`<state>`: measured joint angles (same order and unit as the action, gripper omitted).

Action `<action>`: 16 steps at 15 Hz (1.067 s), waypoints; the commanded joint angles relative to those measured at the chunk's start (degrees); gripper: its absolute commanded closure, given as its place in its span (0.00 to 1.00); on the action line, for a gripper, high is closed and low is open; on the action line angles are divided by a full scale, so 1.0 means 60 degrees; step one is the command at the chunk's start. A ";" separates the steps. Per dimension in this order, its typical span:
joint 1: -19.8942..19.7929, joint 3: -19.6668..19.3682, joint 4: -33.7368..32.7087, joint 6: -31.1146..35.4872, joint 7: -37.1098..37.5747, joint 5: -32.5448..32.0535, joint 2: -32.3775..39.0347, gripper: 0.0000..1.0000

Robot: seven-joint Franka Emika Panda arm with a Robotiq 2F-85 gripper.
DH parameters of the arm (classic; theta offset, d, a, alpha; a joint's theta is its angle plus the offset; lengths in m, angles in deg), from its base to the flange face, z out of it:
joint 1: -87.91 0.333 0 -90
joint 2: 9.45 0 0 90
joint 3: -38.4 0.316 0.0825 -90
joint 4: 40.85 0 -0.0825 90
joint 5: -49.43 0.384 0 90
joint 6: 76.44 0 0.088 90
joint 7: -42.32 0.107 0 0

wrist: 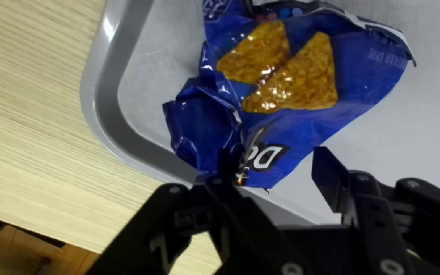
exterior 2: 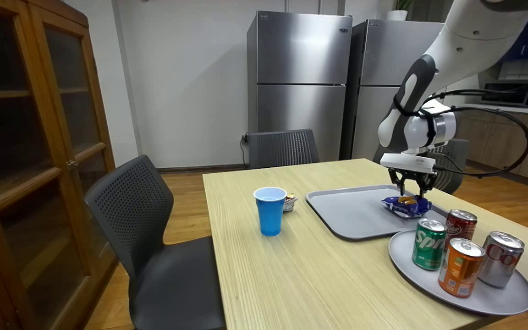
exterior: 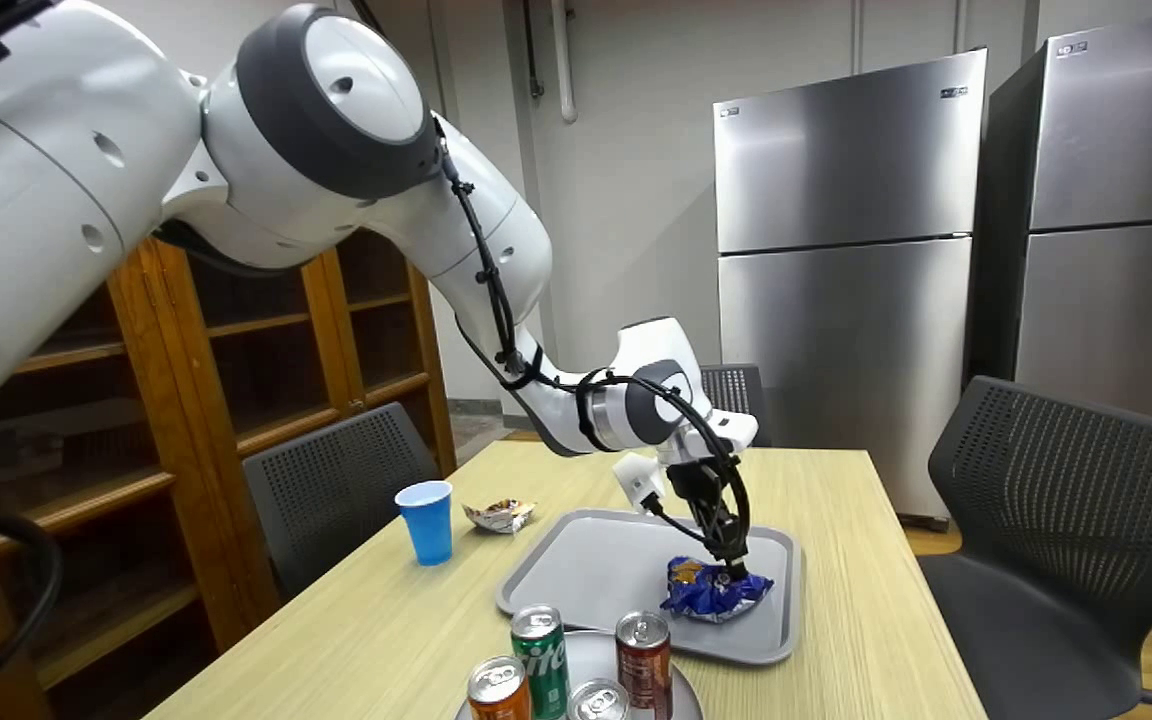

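A crumpled blue chip bag with orange chips printed on it [wrist: 361,76] lies on a grey rectangular tray [wrist: 99,95]. In both exterior views the bag [exterior: 721,600] [exterior 2: 394,204] is near one end of the tray [exterior: 586,570] [exterior 2: 346,211]. My gripper [wrist: 273,156] is open, pointing down at the bag's end. In the wrist view the left finger overlaps the bag and the right finger is over bare tray beside it. The gripper also shows in both exterior views [exterior: 733,568] [exterior 2: 412,192], low over the bag. I cannot tell whether a fingertip touches it.
A round grey plate [exterior 2: 404,261] beside the tray holds several cans, among them a green can [exterior 2: 429,245] and an orange can [exterior 2: 461,270]. A blue cup [exterior: 428,530] and a crumpled wrapper [exterior: 501,515] stand on the wooden table. Chairs [exterior 2: 154,238] surround it.
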<state>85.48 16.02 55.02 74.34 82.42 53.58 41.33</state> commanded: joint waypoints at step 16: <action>0.0119 -0.0117 -0.0364 -0.0484 0.0114 -0.0275 -0.0052 1.00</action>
<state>85.44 16.01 53.29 73.36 82.42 53.18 42.00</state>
